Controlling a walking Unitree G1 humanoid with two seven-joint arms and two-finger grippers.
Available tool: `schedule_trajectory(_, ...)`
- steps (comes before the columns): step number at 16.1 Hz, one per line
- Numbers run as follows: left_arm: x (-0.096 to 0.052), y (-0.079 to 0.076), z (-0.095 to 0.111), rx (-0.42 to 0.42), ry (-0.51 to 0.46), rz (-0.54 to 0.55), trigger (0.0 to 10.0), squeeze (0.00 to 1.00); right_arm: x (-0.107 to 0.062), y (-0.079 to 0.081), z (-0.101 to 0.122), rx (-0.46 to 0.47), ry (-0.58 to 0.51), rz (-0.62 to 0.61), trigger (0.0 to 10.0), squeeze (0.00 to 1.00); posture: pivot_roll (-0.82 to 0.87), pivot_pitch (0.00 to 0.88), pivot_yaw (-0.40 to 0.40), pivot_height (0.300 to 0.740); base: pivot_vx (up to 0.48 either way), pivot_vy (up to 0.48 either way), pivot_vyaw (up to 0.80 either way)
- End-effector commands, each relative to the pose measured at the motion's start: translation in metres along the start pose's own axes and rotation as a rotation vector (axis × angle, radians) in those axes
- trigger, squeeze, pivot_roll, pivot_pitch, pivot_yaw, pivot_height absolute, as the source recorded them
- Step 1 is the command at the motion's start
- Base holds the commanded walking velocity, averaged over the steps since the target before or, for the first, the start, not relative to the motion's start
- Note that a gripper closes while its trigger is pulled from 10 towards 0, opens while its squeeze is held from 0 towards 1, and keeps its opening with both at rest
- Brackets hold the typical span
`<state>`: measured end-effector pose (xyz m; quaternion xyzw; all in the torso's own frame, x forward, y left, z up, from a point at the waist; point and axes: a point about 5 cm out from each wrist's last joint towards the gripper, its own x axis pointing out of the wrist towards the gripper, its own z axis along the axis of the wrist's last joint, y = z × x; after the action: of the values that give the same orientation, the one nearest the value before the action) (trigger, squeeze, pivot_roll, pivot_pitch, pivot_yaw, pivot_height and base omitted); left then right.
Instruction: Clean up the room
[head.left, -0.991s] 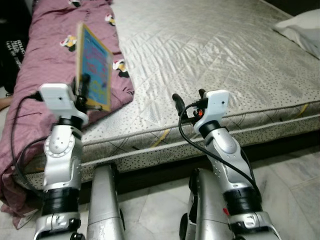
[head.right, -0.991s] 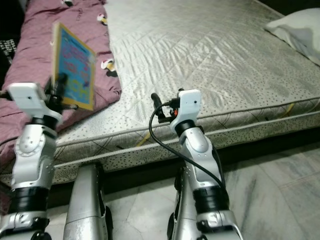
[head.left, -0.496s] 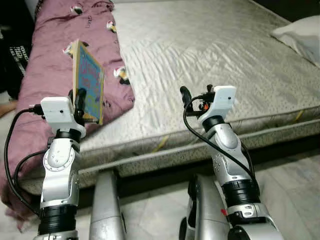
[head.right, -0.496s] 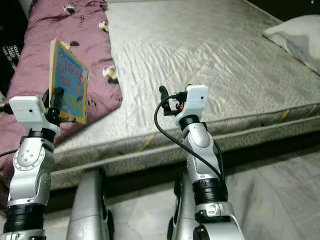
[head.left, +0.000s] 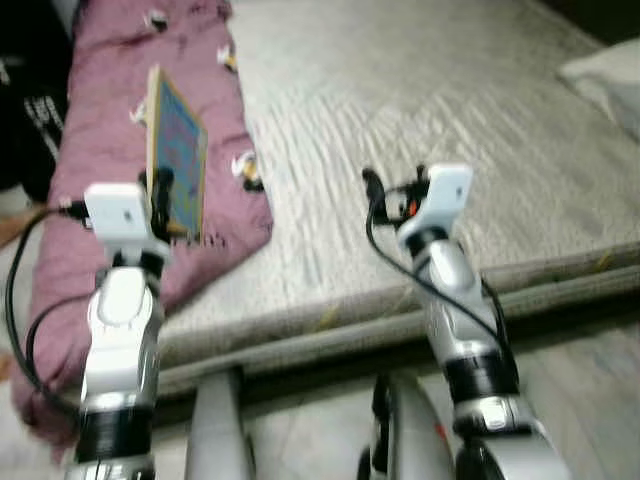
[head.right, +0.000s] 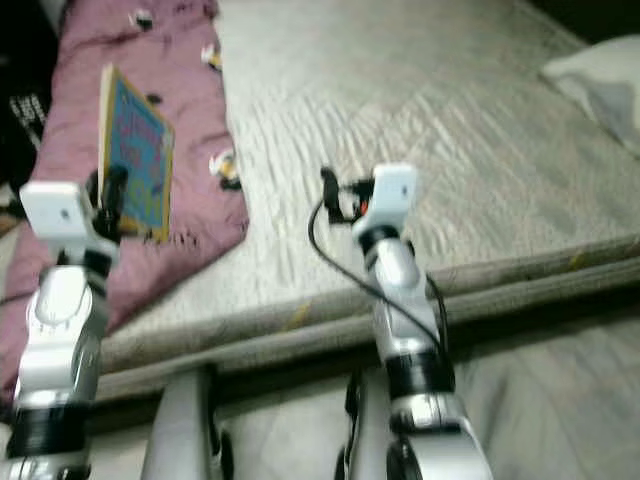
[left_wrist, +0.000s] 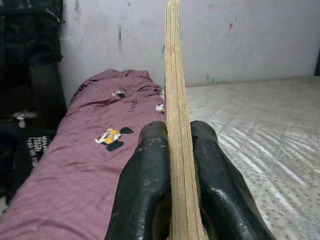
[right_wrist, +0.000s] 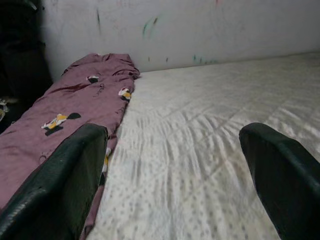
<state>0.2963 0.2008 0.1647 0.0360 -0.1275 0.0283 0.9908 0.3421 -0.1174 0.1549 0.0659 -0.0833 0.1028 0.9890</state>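
My left gripper (head.left: 160, 195) is shut on a thin board book (head.left: 177, 150) with a blue cover and yellow edge, held upright on its edge over the purple blanket (head.left: 110, 170) at the bed's left side. In the left wrist view the book's edge (left_wrist: 175, 100) runs straight up between the two black fingers (left_wrist: 145, 190). My right gripper (head.left: 385, 195) stands open above the front part of the grey quilted mattress (head.left: 420, 90), holding nothing. Its wide-apart fingers (right_wrist: 65, 175) frame the bare mattress (right_wrist: 200, 145) in the right wrist view.
A white pillow (head.left: 605, 75) lies at the bed's far right. The purple blanket hangs down over the left front corner of the mattress. Pale marble floor (head.left: 590, 400) lies in front of the bed. A dark bag (left_wrist: 30, 65) sits left of the bed by the white wall.
The whole picture has shifted and blurred, so the camera moved towards the bed. The book has turned more edge-on in my left gripper. The right gripper has stayed open.
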Motion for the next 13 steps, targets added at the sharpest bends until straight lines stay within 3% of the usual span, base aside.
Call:
schedule_trajectory(1,0.004,-0.002,0.005,0.011,-0.011,-0.01,10.0,0.0,0.004,0.001,0.005,-0.006,-0.024,0.003,10.0,0.0,-0.03,0.0,-0.009,0.68,0.0,0.0,0.0)
schedule_trajectory(6,0.004,-0.014,0.002,-0.003,0.018,-0.027,10.0,0.0,0.007,-0.002,0.009,-0.018,-0.036,-0.005,10.0,0.0,-0.03,0.0,-0.009,0.74,0.0,0.0,0.0)
schedule_trajectory(13,-0.002,-0.013,-0.005,0.005,0.064,-0.02,10.0,0.0,0.0,-0.002,-0.001,-0.025,-0.013,-0.016,10.0,0.0,-0.03,0.0,-0.018,0.74,0.0,0.0,0.0)
